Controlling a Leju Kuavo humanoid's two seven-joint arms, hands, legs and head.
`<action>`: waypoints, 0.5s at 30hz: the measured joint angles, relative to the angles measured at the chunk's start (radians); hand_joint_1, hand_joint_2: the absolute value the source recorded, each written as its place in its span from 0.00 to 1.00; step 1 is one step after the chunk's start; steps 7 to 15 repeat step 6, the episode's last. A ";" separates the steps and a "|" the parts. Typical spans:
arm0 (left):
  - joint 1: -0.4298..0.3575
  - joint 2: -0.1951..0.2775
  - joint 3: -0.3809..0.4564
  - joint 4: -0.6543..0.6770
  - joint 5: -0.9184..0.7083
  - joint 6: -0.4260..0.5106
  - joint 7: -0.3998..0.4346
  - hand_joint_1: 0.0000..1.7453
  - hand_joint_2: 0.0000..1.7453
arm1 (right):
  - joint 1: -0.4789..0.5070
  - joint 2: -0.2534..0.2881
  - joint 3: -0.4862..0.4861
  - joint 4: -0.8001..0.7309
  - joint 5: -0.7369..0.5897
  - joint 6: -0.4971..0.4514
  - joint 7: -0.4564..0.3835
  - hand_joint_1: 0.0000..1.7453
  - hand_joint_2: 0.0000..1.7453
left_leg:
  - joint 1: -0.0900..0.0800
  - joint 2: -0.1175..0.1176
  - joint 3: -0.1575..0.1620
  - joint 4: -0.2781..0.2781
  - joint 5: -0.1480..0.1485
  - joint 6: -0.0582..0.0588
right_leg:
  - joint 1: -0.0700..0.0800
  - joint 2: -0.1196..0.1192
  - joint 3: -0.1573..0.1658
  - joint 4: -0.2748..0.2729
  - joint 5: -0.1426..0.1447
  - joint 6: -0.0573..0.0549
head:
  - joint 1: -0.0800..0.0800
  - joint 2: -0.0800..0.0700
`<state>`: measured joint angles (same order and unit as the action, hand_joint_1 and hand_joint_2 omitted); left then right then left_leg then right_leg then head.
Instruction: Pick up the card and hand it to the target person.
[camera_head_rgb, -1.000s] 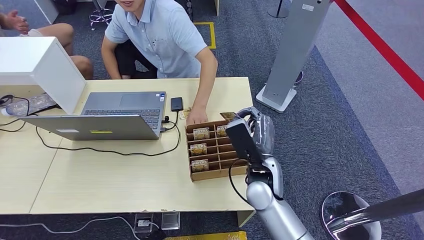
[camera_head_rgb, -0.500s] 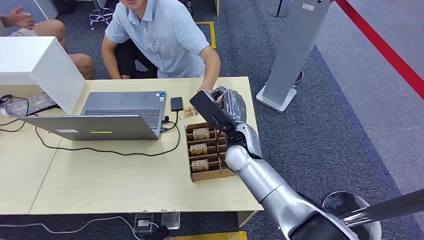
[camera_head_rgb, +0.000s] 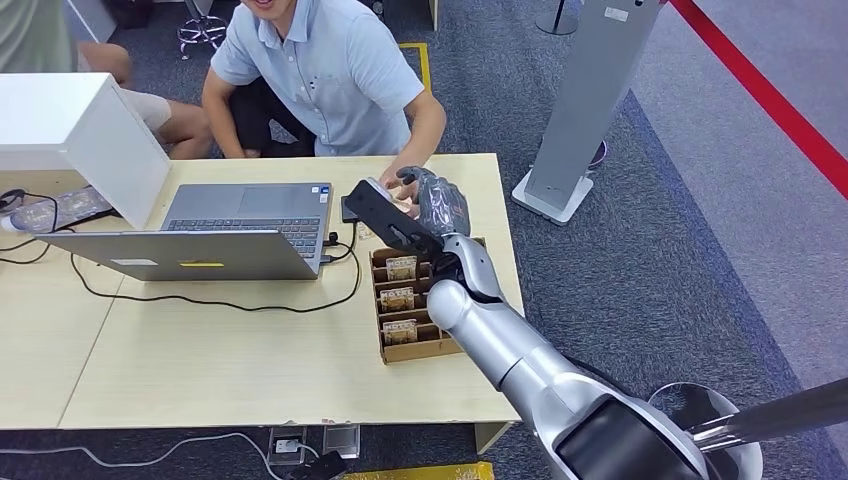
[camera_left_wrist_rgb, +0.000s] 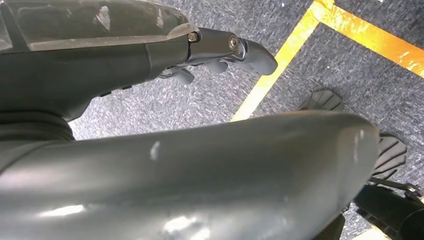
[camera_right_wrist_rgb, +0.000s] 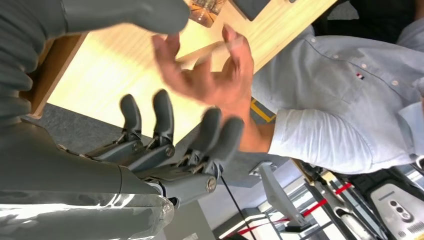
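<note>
1. Head view: the right hand reaches across the table, past the far end of the sorting tray. It meets the person's hand just beyond the tray. That arm is by far the nearer one. The robot's palm and anything between the two hands are hidden from here.
2. Right wrist view: this fills the gap. The robot's fingers are spread and hold nothing. A thin blurred strip, probably the card, sits pinched in the person's fingertips beyond the tray. It lies clear of the robot's fingertips and is not touching them. Judgement: the handover is about done, and pulling the arm back comes next.
3. Left wrist view: the left hand hangs over carpet, well away from the tray. I cannot tell its finger pose.
</note>
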<state>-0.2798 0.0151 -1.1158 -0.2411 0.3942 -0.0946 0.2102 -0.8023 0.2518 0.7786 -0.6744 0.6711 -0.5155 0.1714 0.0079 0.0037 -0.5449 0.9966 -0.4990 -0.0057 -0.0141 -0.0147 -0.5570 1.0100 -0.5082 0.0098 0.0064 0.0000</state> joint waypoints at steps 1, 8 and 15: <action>0.000 0.000 -0.001 0.000 0.002 0.006 0.001 0.00 0.00 | -0.002 0.002 0.002 0.009 0.000 -0.002 0.001 0.00 1.00 | 0.000 0.000 0.000 0.000 0.000 0.000 | 0.000 0.000 0.000 0.000 0.000 0.000 | 0.000 0.000; 0.001 0.000 -0.005 0.000 0.012 0.023 0.006 0.00 0.00 | -0.005 0.003 0.013 0.040 -0.011 -0.015 -0.009 0.00 1.00 | 0.000 0.000 0.000 0.000 0.000 0.000 | 0.000 0.000 0.000 0.000 0.000 0.000 | 0.000 0.000; 0.001 0.000 -0.005 0.000 0.012 0.023 0.006 0.00 0.00 | -0.005 0.003 0.013 0.040 -0.011 -0.015 -0.009 0.00 1.00 | 0.000 0.000 0.000 0.000 0.000 0.000 | 0.000 0.000 0.000 0.000 0.000 0.000 | 0.000 0.000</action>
